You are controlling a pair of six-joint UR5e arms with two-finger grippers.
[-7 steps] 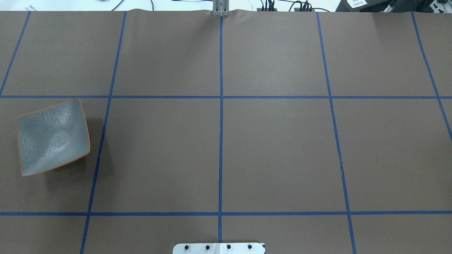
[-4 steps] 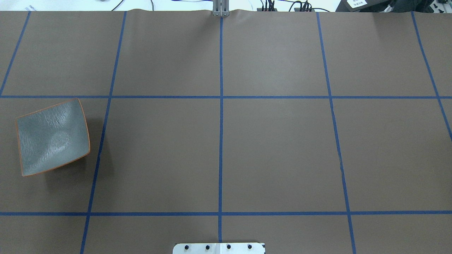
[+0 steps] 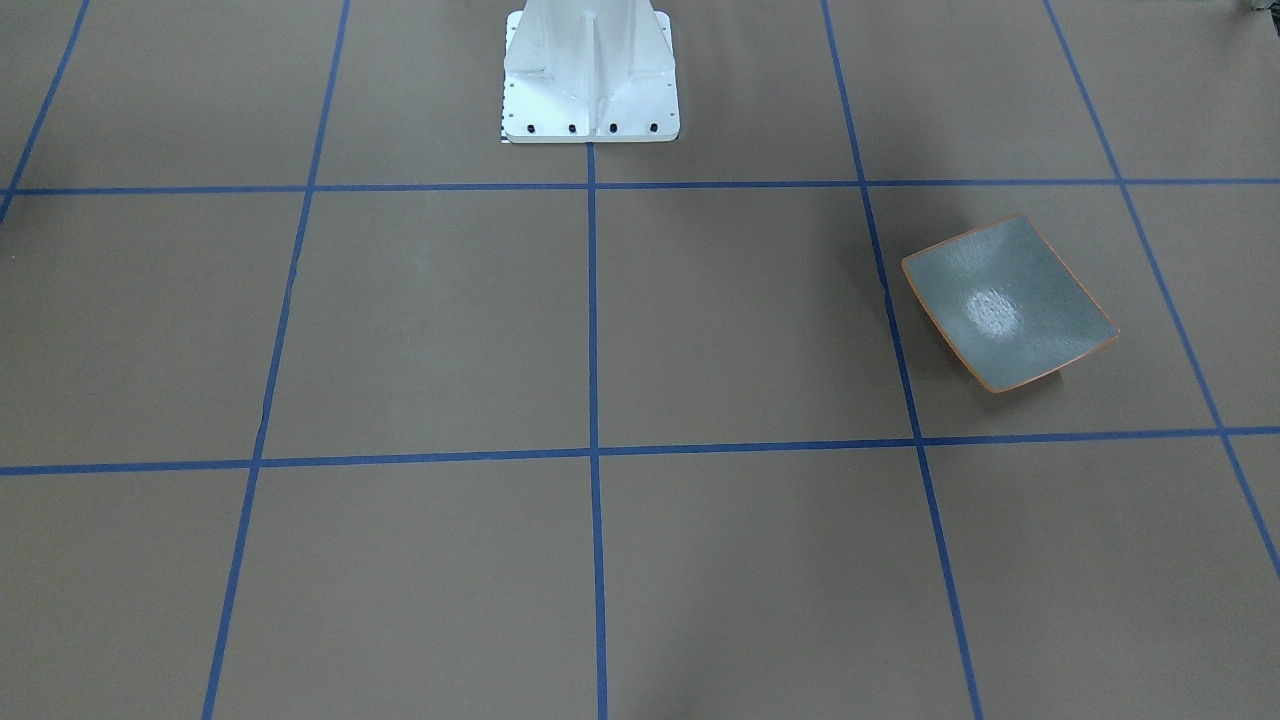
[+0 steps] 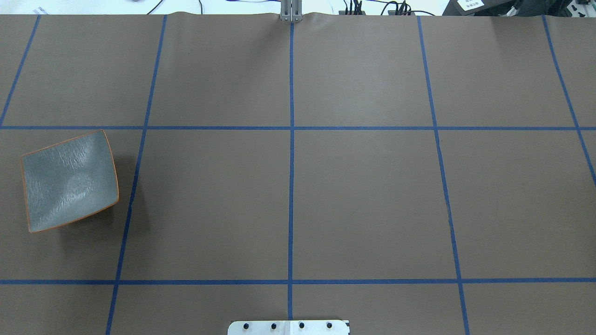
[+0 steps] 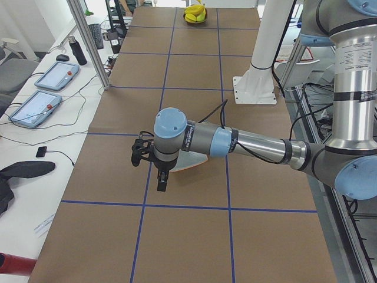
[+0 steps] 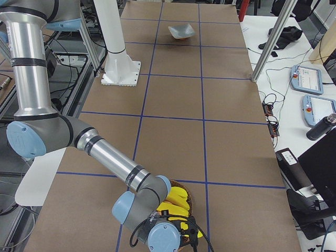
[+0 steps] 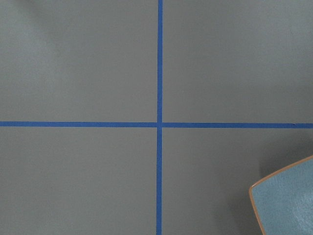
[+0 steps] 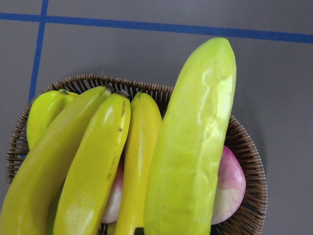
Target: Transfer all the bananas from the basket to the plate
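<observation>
The plate (image 4: 70, 181) lies bare on the table's left part; it also shows in the front-facing view (image 3: 1010, 305), far off in the right view (image 6: 181, 31), and as a corner in the left wrist view (image 7: 288, 200). The bananas (image 8: 190, 142) lie in a wicker basket (image 8: 249, 147) with a pink fruit (image 8: 230, 183) and a greenish one (image 8: 46, 112). The basket of bananas shows far off in the left view (image 5: 196, 13). My left gripper (image 5: 160, 180) hangs beside the plate (image 5: 194, 162). My right gripper (image 6: 186, 231) hangs over the bananas (image 6: 176, 202). I cannot tell whether either is open or shut.
The white robot pedestal (image 4: 288, 327) stands at the table's near middle edge, also in the front-facing view (image 3: 590, 80). Blue tape lines grid the brown table. Aluminium posts (image 5: 88, 41) and tablets (image 5: 56, 73) line the operators' side.
</observation>
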